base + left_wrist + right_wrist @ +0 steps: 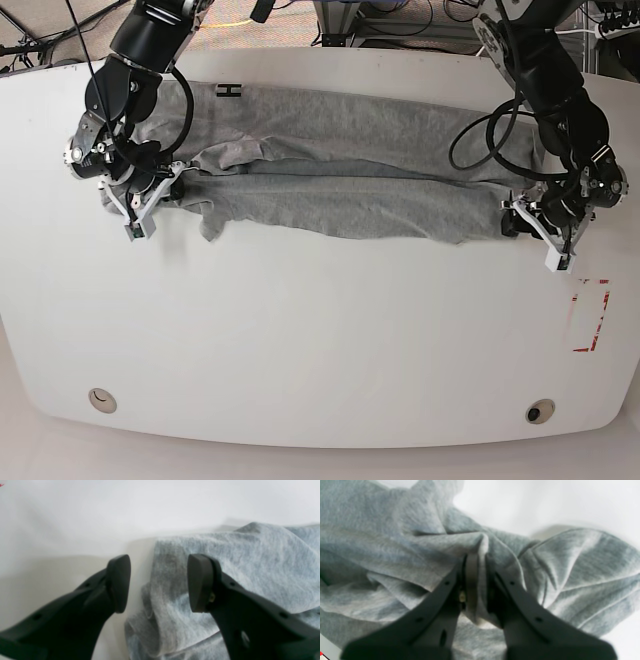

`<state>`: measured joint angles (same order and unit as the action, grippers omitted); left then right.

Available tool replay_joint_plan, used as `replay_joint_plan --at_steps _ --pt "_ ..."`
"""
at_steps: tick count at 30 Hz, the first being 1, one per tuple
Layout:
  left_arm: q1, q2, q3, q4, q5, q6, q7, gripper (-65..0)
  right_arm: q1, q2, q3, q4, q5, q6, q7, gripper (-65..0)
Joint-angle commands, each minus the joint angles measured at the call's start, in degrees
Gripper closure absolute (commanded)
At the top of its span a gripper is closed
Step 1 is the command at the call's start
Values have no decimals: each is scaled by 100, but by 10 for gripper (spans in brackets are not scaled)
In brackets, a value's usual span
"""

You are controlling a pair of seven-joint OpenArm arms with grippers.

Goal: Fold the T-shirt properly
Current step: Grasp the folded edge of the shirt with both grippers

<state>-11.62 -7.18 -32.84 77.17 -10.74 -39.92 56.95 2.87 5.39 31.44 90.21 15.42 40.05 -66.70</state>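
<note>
The light grey T-shirt (350, 190) lies stretched in a long band across the far half of the white table, folded lengthwise, with a black letter "H" (229, 90) showing at its far left. My right gripper (476, 587) is shut on a bunched fold of the T-shirt (395, 542), at the band's left end in the base view (163, 192). My left gripper (160, 583) is open. Its fingers straddle the edge of the T-shirt (250, 562) well above the table, at the band's right end in the base view (512, 222).
A red tape outline (590, 315) marks the table (320, 340) near its right edge. Two small round holes (100, 400) (540, 411) sit near the front edge. Cables and stands crowd the floor behind the table.
</note>
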Motion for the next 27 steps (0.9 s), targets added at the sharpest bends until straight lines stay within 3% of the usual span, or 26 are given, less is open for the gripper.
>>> replay_joint_plan --at_steps 1,12,14,16,18,27 --pt "-144 -60 9 -99 -99 -8 -126 -338 104 72 16 117 71 -5 63 -21" --pt "-364 -69 9 -829 -117 -8 -126 -331 104 72 16 126 71 -5 63 -21" --pt "-364 -69 9 -829 -117 -8 -126 -290 104 72 16 126 71 -5 63 -21" --pt "-364 -69 9 -829 -117 -8 -126 -178 104 72 16 126 71 -5 63 -17" --pt "-381 -60 27 -829 -117 -8 -134 -21 104 72 16 126 71 -5 63 -16" --pt "-328 28 396 -20 -126 -8 -126 0 192 37 16 557 80 -5 63 0"
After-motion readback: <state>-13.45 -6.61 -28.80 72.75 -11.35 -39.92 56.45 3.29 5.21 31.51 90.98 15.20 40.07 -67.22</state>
